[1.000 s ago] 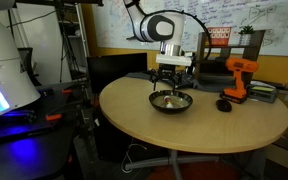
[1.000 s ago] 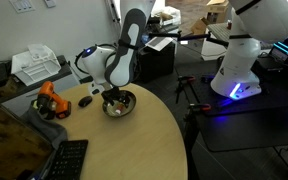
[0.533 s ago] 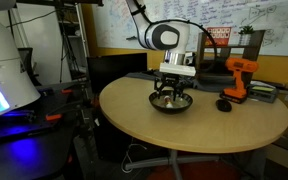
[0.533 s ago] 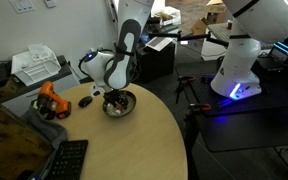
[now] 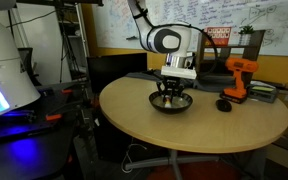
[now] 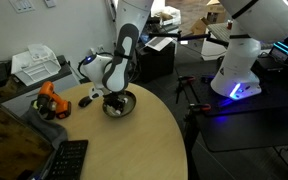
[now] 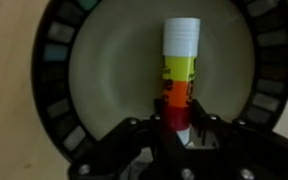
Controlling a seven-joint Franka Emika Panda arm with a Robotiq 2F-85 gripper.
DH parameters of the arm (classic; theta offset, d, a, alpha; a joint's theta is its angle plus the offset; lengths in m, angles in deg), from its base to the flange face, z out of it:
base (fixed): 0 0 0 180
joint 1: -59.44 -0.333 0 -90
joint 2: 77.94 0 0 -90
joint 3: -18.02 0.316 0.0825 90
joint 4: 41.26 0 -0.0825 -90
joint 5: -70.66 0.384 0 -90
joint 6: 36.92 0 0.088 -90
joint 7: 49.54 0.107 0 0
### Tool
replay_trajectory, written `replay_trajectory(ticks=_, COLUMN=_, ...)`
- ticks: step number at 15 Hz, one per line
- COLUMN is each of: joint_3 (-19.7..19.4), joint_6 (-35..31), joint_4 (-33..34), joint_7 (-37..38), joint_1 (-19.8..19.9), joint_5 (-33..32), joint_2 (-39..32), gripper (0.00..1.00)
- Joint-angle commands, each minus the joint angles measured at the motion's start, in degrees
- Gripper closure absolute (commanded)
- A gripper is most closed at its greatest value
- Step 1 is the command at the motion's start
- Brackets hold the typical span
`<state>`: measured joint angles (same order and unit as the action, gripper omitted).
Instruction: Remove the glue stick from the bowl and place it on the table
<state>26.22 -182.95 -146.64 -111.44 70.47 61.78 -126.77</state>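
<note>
The step in hand is the grasp. The fingers (image 7: 156, 128) are down inside the bowl (image 7: 59, 60), one on each side of the lower, red-banded end of the glue stick (image 7: 180, 75). They have closed on it and are pinching it (the wrist view is soft just there). The stick lies flat on the bowl's pale floor, near its centre, with the white cap pointing away from the fingers.

Next, as I judge it, comes a straight lift clear of the bowl's rim and a short carry to bare tabletop (image 5: 199, 135) beside the bowl, away from the computer mouse (image 5: 224, 104).

Only the wrist view shows the stick clearly. In both exterior views the wrist hides part of the bowl's inside, though they show the free tabletop around the bowl.
</note>
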Motion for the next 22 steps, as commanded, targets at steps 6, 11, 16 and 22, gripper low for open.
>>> replay_trajectory(ticks=6, joint_3=2.53, joint_6=6.59, joint_4=-7.90, joint_7=1.07, joint_1=-0.67, joint_5=-0.05, joint_2=11.55, gripper=0.92)
replay_trajectory(ticks=11, joint_3=6.28, joint_6=1.00, joint_4=-15.02, joint_7=-3.71, joint_1=-3.96, joint_5=-1.11, joint_2=19.58, gripper=0.92)
replay_trajectory(ticks=16, joint_3=8.19, joint_6=-1.75, joint_4=-10.23, joint_7=-7.57, joint_1=-10.29, joint_5=-3.72, joint_2=14.10, gripper=0.92)
replay_trajectory(ticks=22, joint_3=3.82, joint_6=-0.47, joint_4=-0.13, joint_7=-7.08, joint_1=-15.70, joint_5=-11.23, joint_2=2.70, gripper=0.92)
